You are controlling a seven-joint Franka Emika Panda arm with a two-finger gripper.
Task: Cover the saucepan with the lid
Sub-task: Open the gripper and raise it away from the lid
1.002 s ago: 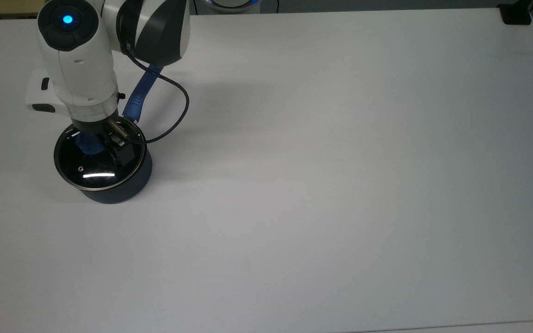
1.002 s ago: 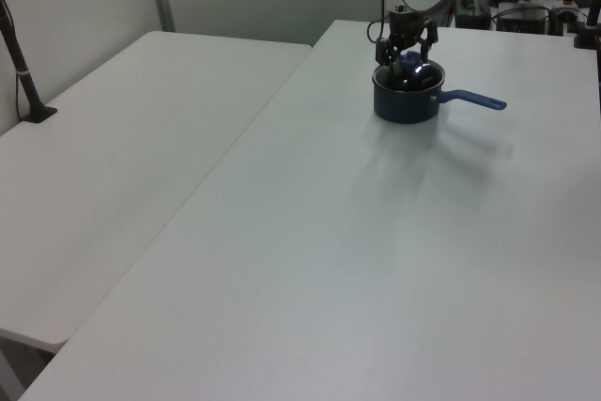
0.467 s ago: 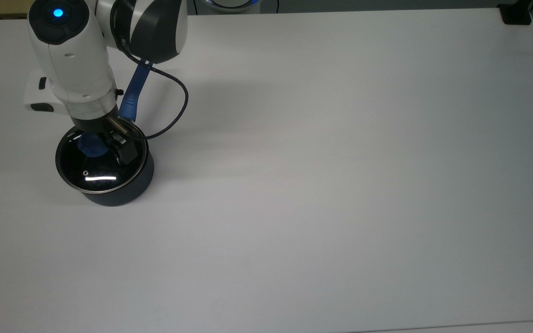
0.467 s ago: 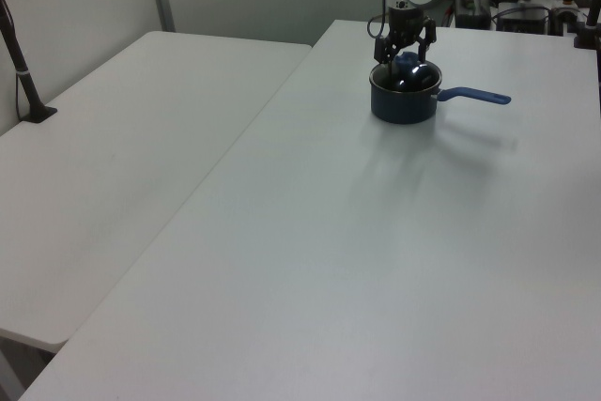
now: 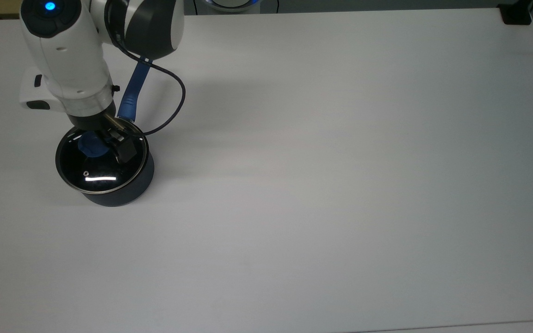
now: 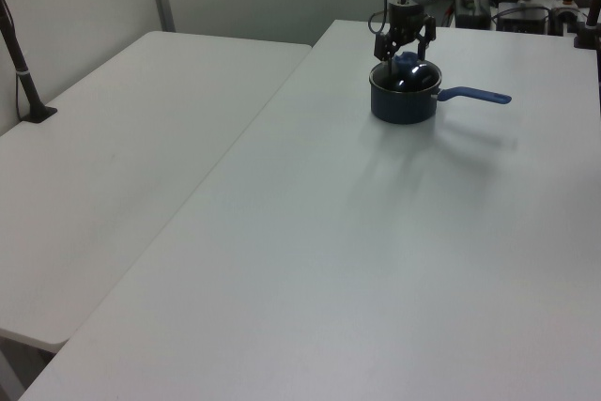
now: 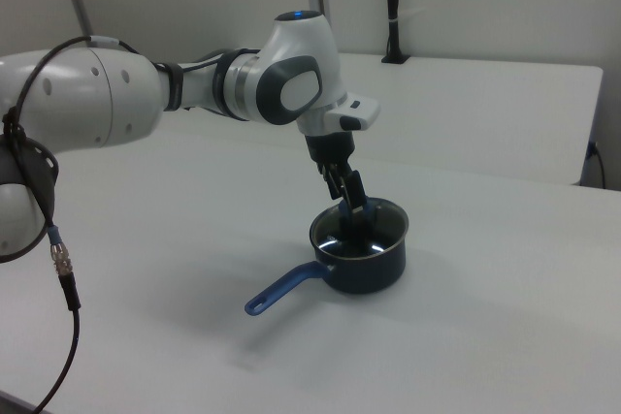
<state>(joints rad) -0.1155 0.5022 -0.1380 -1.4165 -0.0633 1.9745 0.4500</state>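
The dark navy saucepan stands near the top view's left edge, its blue handle pointing toward the top of that view. The glass lid lies flat on the saucepan's rim, its blue knob up. My gripper hangs open just above the knob, one finger on each side, holding nothing. In the left view the gripper straddles the knob over the saucepan. In the right view the gripper points down into the lid, with the saucepan's handle toward the camera.
A black cable loops from the arm beside the handle. A black block sits on the white table's far corner at the top view's upper right. A second table with a black post adjoins in the left view.
The arm has hardly moved, the gripper still over the knob. The lid stays seated on the saucepan.
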